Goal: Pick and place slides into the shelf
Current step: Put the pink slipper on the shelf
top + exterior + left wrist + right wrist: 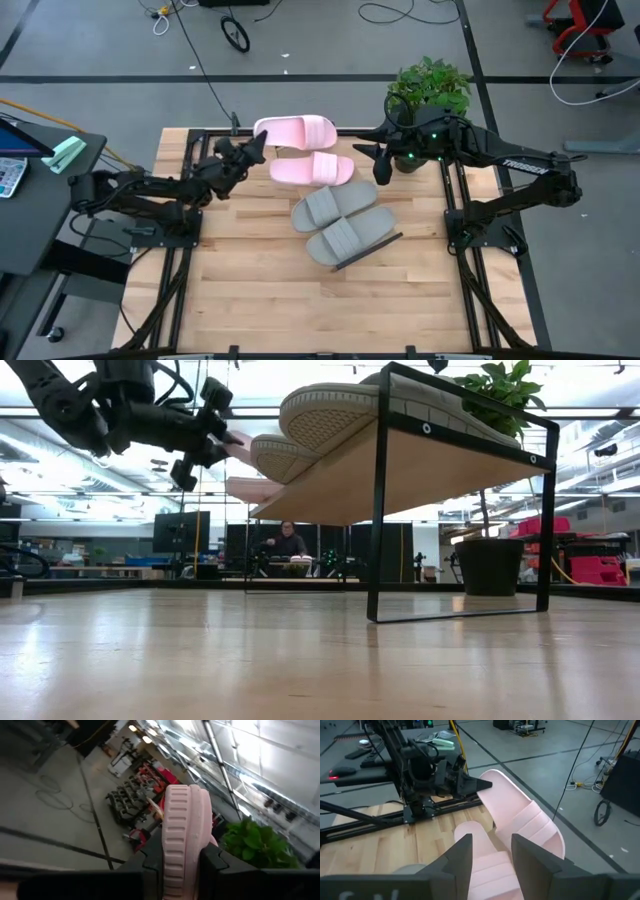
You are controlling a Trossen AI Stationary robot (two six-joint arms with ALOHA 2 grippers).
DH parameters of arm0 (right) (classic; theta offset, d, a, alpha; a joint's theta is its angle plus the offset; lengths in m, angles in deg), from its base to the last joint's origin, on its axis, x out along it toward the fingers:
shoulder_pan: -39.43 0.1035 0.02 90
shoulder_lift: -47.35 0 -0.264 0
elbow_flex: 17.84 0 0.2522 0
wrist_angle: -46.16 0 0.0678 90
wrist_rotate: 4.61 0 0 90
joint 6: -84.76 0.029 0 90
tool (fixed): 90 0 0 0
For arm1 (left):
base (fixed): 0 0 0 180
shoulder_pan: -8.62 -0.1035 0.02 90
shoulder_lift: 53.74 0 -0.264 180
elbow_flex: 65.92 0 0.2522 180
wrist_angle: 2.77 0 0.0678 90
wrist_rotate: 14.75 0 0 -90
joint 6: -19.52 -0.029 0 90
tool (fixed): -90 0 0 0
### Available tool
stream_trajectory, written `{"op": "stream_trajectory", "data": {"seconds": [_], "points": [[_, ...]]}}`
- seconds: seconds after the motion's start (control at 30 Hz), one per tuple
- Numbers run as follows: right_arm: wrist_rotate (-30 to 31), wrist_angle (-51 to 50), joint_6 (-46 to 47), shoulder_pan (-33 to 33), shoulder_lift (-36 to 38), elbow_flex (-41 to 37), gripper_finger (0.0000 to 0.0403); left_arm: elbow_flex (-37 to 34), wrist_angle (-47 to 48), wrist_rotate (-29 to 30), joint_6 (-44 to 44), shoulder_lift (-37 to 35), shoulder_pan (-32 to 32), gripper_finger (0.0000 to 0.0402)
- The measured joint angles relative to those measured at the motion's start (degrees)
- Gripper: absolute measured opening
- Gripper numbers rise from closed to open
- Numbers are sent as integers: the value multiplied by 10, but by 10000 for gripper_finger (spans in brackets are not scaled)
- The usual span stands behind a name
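Pink slide (182,840) clamped in left tool (181,862).

We see a robotics lab: cables (205,70) trail over grey floor, equipment racks (131,802) behind, a person (288,543) at far desks.

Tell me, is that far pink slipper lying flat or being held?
Held: the left pincer is clamped on the heel edge of the pink slide, lifting it above the shelf in the low view.
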Motion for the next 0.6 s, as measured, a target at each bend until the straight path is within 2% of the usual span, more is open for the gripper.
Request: {"op": "stream_trajectory", "data": {"seconds": [0.1,0.23,0.43,0.6], "points": [[0,0,1,0,0,0,141,0,-1,29,43,21,10,67],[0,2,2,0,0,0,141,10,-12,37,91,63,25,67],[0,2,2,0,0,0,141,43,-70,40,96,132,46,67],[0,3,3,0,0,0,140,65,-76,41,110,149,59,67]]}}
